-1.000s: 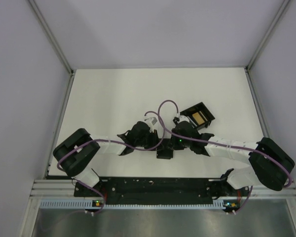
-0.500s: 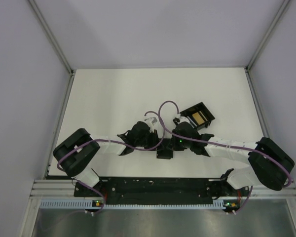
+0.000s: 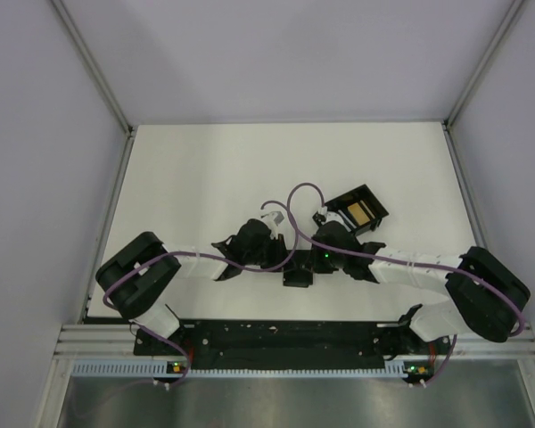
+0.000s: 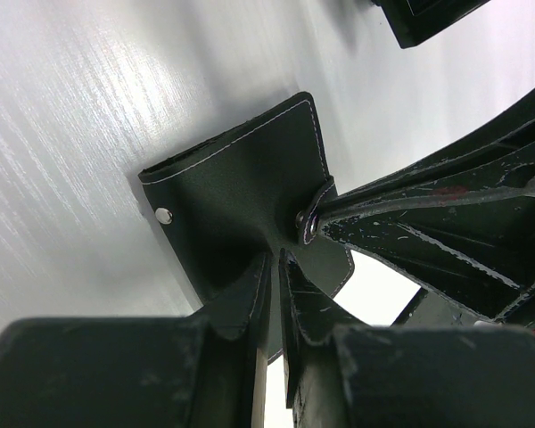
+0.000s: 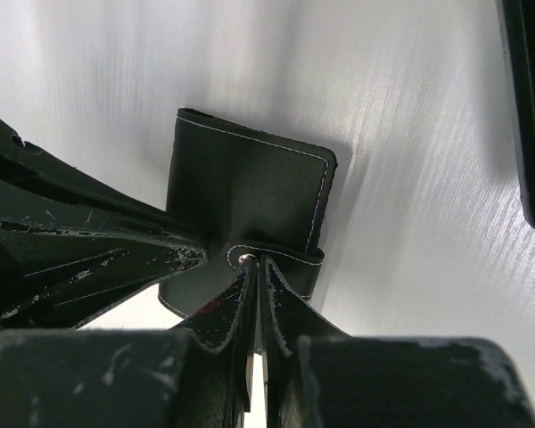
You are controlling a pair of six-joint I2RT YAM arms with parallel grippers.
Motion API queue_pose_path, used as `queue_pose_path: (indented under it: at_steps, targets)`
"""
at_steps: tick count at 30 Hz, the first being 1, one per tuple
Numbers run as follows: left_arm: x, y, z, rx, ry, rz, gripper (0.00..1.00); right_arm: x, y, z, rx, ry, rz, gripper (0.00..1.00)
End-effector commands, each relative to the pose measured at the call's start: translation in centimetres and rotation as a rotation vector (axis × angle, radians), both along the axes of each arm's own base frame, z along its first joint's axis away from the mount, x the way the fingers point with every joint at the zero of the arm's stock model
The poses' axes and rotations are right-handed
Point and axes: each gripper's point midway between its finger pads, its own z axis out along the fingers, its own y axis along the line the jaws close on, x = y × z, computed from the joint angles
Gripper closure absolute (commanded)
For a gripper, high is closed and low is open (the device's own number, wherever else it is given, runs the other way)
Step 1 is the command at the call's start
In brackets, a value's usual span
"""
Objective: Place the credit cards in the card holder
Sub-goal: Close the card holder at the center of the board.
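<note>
Table (image 3: 205, 178): white surface; all items below lie on it or work over it.
Card holder (image 4: 241, 187): black leather with white stitching, at the middle of the table near its front edge, between the two grippers. One side rests on the table and the gripped side is raised.
Snap stud (image 4: 164, 215): silver, on the holder's outer face near one corner.
Strap (image 5: 281, 259): short tab wrapping round one edge of the holder, with a metal snap at its tip.
Left gripper (image 4: 275, 267): fingers narrow, clamped on the near edge of the holder.
Right gripper (image 5: 254, 267): fingers almost together, pinching the strap at its snap.
Gripper spacing: the two sets of fingertips meet just beside each other on the holder, coming in from opposite sides.
Box (image 3: 360, 212): open, black, with a gold patch inside; it sits behind the right gripper, apart from the holder.
</note>
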Motion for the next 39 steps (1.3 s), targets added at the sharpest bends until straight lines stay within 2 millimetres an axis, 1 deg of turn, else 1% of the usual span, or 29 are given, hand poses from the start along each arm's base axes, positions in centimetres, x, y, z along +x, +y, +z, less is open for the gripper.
queue_pose_path:
  at_steps: [1,11,30,32,39]
  targets:
    - [-0.2,0.1,-0.7,0.015,0.004,-0.004,0.87,0.5,0.0,-0.4,-0.007,-0.010,-0.020,0.97]
    - [-0.2,0.1,-0.7,0.016,-0.001,-0.016,0.88,1.2,0.5,1.2,0.022,-0.053,-0.018,0.96]
    - [-0.4,0.0,-0.8,0.012,0.003,-0.024,0.88,1.5,0.8,1.8,0.047,-0.067,-0.034,0.94]
    - [-0.4,0.1,-0.8,0.010,0.005,-0.021,0.88,1.8,0.8,1.8,0.042,-0.072,-0.043,0.94]
    - [-0.4,0.1,-0.8,0.011,0.004,-0.022,0.89,2.0,0.8,0.9,0.018,-0.056,-0.048,0.94]
